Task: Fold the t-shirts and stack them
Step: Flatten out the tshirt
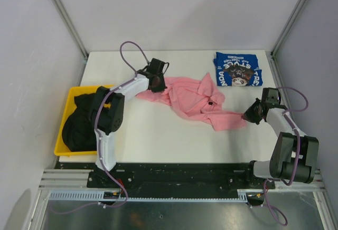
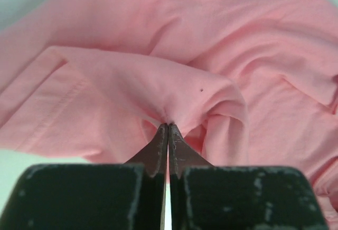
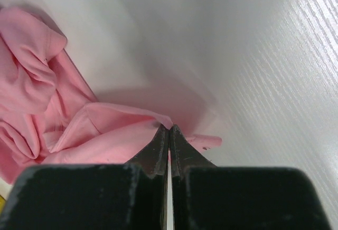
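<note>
The pink t-shirt (image 1: 195, 101) lies crumpled across the middle of the counter (image 1: 158, 135), stretched loosely from about 10 o'clock to 4 o'clock. Each arm has one end of it. The left end effector (image 1: 160, 86) is clamped on a raised fold at the 10 o'clock end. In its wrist view the fingers are pressed tight together and the cloth puckers up into the tips (image 2: 168, 130). The right end effector (image 1: 247, 117) is likewise closed to a sliver on the thin corner of fabric at 4 o'clock (image 3: 169, 131), with the rest of the tee trailing away toward 9 o'clock in that view. Holding opposite ends like this seems meant to let the arms draw the shirt taut and flat before any fold, which I judge has not yet begun, since the body is bunched and twisted. The blue t-shirt (image 1: 237, 69) sits folded at 1 o'clock, apparently the base of the stack. The black t-shirts (image 1: 79, 119) wait heaped in the yellow bin (image 1: 60, 137) at 8 o'clock.
</note>
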`<action>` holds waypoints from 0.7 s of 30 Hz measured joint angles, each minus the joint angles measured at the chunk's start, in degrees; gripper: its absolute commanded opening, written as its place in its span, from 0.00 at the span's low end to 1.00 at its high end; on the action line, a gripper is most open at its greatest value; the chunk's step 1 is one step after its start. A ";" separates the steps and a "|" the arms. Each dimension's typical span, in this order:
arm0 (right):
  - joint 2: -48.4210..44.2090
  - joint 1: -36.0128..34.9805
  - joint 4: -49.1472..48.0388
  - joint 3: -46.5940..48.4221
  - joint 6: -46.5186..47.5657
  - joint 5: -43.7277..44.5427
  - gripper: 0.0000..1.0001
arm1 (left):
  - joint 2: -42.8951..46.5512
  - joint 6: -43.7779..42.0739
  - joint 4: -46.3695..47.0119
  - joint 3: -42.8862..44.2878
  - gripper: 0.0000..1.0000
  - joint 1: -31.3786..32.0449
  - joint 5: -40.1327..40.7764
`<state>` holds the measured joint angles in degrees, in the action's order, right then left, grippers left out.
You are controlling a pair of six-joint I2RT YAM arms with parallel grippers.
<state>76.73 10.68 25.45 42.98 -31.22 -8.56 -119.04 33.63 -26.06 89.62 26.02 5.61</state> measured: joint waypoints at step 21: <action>-5.57 6.27 1.05 0.02 0.50 0.52 0.00 | 41.03 0.00 -3.32 -32.30 0.00 -8.63 0.74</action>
<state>71.16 16.95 26.50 43.00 -30.72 -8.03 -78.02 33.63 -29.39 57.32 17.39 6.35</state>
